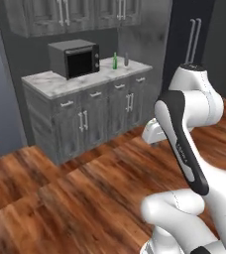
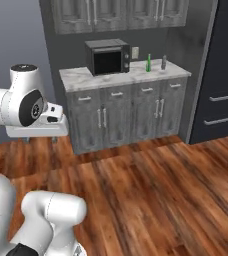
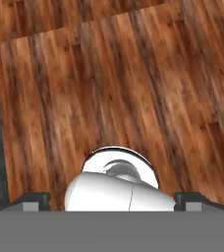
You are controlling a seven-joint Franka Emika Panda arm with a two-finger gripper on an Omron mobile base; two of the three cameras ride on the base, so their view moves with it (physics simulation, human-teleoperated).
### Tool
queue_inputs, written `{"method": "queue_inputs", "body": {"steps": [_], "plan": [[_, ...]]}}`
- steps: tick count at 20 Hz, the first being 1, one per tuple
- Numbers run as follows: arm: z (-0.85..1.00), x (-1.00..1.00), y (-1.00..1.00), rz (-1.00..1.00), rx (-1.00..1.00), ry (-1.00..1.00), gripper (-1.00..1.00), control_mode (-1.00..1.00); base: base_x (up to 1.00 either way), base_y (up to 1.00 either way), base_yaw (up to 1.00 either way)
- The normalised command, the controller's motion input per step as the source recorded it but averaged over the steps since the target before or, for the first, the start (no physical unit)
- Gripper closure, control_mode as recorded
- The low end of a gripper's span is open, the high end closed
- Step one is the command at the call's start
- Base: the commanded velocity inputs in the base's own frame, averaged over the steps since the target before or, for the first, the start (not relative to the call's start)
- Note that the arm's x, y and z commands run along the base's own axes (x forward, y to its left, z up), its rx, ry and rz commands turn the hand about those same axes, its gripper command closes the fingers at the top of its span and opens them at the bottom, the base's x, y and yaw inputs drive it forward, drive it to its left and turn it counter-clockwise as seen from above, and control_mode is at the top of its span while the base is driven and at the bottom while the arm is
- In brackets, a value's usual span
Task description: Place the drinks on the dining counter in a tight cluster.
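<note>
A slim green bottle (image 1: 115, 61) and a small grey bottle (image 1: 126, 59) are seen upright and just apart at the far right end of a marble counter (image 1: 50, 83), to the right of a dark microwave (image 1: 74, 58). Grey cabinet drawers (image 2: 117, 112) are set beneath the counter. The arm is folded well back from the counter, above a wooden floor (image 3: 109, 88). The gripper (image 3: 112, 202) is pointed down at the floor; its two finger tips (image 3: 31, 202) are set wide apart with nothing held between them.
</note>
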Motion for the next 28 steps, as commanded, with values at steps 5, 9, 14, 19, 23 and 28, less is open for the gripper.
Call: {"method": "queue_inputs", "body": {"steps": [5, 9, 14, 19, 23, 28], "plan": [[0.00, 0.00, 0.00, 0.00, 0.00, 0.00, -1.00, 1.00, 1.00, 0.13, -0.37], [0.00, 0.00, 0.00, 0.00, 0.00, 0.00, -1.00, 1.00, 1.00, -0.24, -0.15], [0.00, 0.00, 0.00, 0.00, 0.00, 0.00, -1.00, 1.00, 1.00, -0.50, 0.04], [0.00, 0.00, 0.00, 0.00, 0.00, 0.00, -1.00, 1.00, 1.00, -0.50, 0.14], [0.00, 0.00, 0.00, 0.00, 0.00, 0.00, -1.00, 1.00, 1.00, -0.24, 0.25], [0.00, 0.00, 0.00, 0.00, 0.00, 0.00, -1.00, 1.00, 1.00, -0.22, 0.36]]}}
